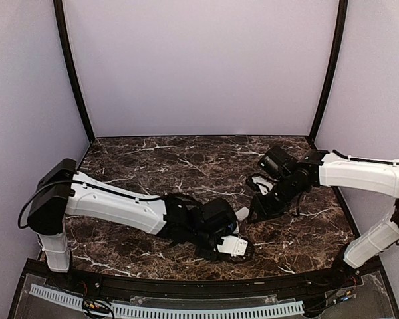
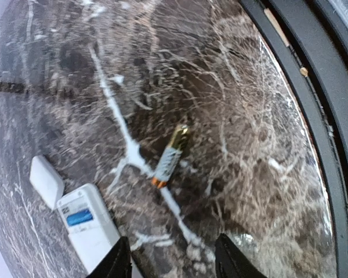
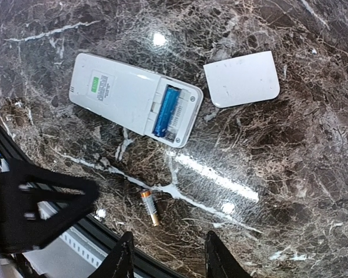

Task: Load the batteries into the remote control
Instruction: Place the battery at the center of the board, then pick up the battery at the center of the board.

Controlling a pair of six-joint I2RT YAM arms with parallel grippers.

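**Top view.** Dark brown marble table (image 1: 186, 159), white veining, glossy. Pale lilac walls (image 1: 199, 66) on three sides, black posts (image 1: 73, 73) at the back corners. Left arm (image 1: 120, 207) stretched low toward the near middle. Right arm (image 1: 359, 174) bent in from the right, its tip close to the left one.

**Left wrist view.** Left gripper (image 2: 174, 263) half open, nothing between the fingers (image 2: 119, 263), nothing touched. Loose battery (image 2: 169, 157) flat on the marble just ahead of the gap, apart from both fingers. Remote control (image 2: 88, 227) close beside the finger on the frame's left; contact cannot be told. White cover (image 2: 45, 180) just beyond the remote control. Black table rim (image 2: 319, 98) off to the other side.

**Right wrist view.** Right gripper (image 3: 169, 258) part open and empty. Loose battery just ahead of the gap. Remote control well ahead, face down, back open, blue seated battery (image 3: 167, 111) in the compartment. White cover further ahead, near that open end, not touching. Glare spots on the marble.
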